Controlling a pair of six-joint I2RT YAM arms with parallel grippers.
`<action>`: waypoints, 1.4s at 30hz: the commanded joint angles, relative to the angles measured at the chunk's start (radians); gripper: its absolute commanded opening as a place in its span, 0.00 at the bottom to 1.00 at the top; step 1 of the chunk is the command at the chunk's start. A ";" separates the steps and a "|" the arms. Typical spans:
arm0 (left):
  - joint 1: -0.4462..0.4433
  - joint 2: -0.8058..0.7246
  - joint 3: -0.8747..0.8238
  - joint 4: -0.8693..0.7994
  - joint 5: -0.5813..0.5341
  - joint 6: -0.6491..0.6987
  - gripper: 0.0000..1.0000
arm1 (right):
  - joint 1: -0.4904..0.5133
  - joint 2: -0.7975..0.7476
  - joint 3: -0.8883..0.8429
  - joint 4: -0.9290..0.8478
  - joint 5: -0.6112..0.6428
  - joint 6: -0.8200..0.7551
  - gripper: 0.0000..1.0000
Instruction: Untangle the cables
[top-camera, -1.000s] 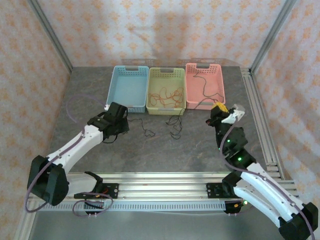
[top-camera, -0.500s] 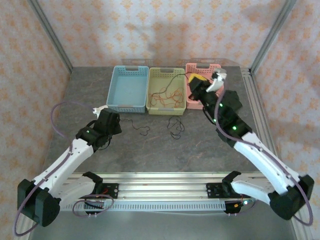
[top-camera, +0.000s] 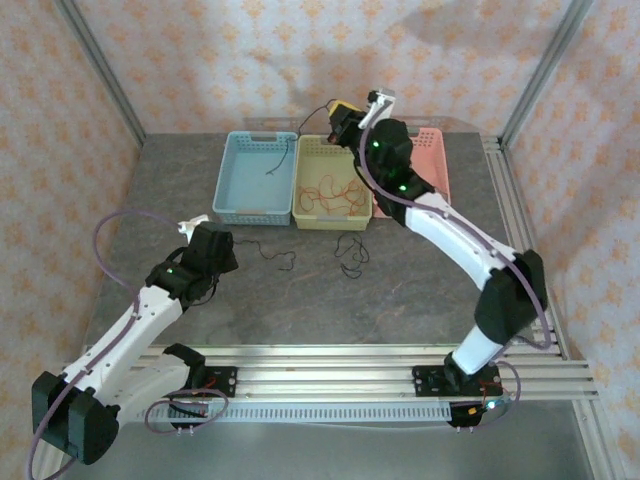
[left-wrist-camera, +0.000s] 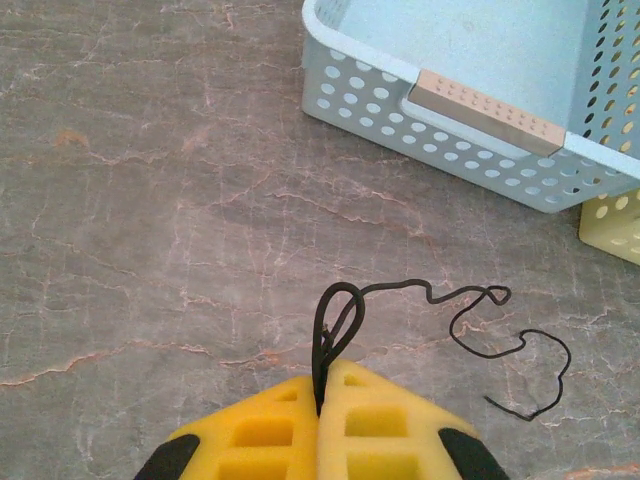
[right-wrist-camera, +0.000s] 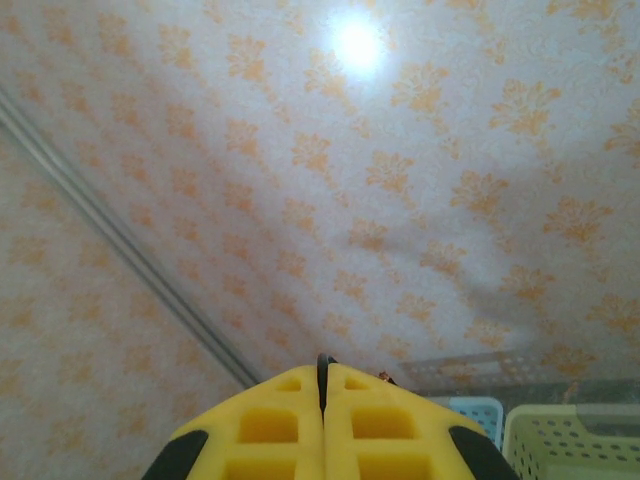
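My left gripper (top-camera: 228, 252) sits low over the table, shut on a looped end of a thin black cable (left-wrist-camera: 470, 300) that trails right across the stone top (top-camera: 278, 258). My right gripper (top-camera: 338, 112) is raised high above the baskets, facing the back wall. It is shut on another black cable (right-wrist-camera: 322, 372), whose free end hangs down into the blue basket (top-camera: 268, 172). An orange-red cable (top-camera: 335, 190) lies tangled in the yellow basket (top-camera: 305, 148). A third black cable (top-camera: 350, 255) lies loose on the table in front of that basket.
The pink basket (top-camera: 432, 150) stands at the back right, partly behind my right arm. The blue basket's near wall (left-wrist-camera: 480, 100) is just ahead of my left gripper. Metal frame rails (top-camera: 510, 200) run along the right edge and the front.
My right arm swung from the right of the table up and left to above the baskets, lifting its black cable. The left gripper drew back slightly left, pulling its cable along.
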 joint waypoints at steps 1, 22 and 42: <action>0.014 -0.012 -0.005 0.010 -0.015 -0.012 0.00 | 0.013 0.099 0.085 0.051 0.047 0.004 0.00; 0.021 -0.023 -0.015 0.015 0.000 -0.010 0.00 | 0.161 0.629 0.358 -0.058 0.040 0.101 0.10; 0.022 -0.040 -0.031 0.057 0.089 0.010 0.00 | 0.161 0.163 -0.084 -0.011 -0.079 -0.133 0.38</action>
